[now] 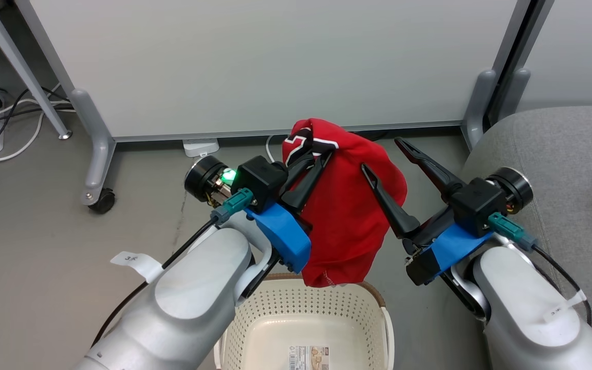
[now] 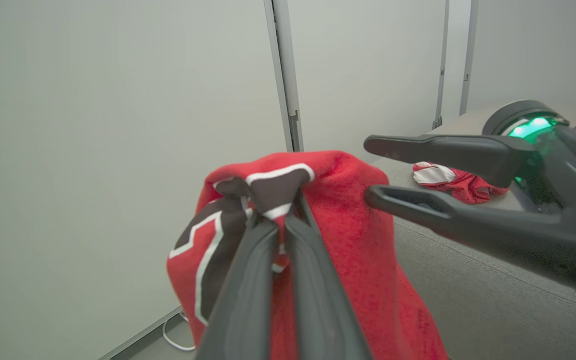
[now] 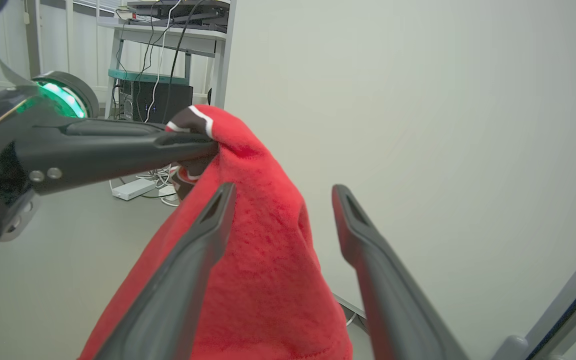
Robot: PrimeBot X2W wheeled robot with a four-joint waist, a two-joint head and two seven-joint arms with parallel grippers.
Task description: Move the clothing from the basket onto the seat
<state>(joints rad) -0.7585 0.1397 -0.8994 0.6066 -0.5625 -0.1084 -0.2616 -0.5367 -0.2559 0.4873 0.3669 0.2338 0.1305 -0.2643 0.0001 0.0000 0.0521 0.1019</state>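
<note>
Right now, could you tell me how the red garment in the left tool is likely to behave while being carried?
Probably floppy: the red garment drapes in folds from one pinch point in the left tool. Likely light, since that small closed pinch holds all of it up. Its hem hangs by the basket rim, so it may swing or snag.

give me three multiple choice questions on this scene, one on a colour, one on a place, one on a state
1. What colour is the rim of the basket? A blue B black C brown
2. Where does the loose red garment lie? A in the basket B on the sofa C on the floor
3. How is the right gripper? A shut on cloth B open C shut on nothing

C: the rim shows brown. B: it lies on the grey sofa. B: its fingers stand wide apart, while the left gripper pinches the lettered garment.
</note>
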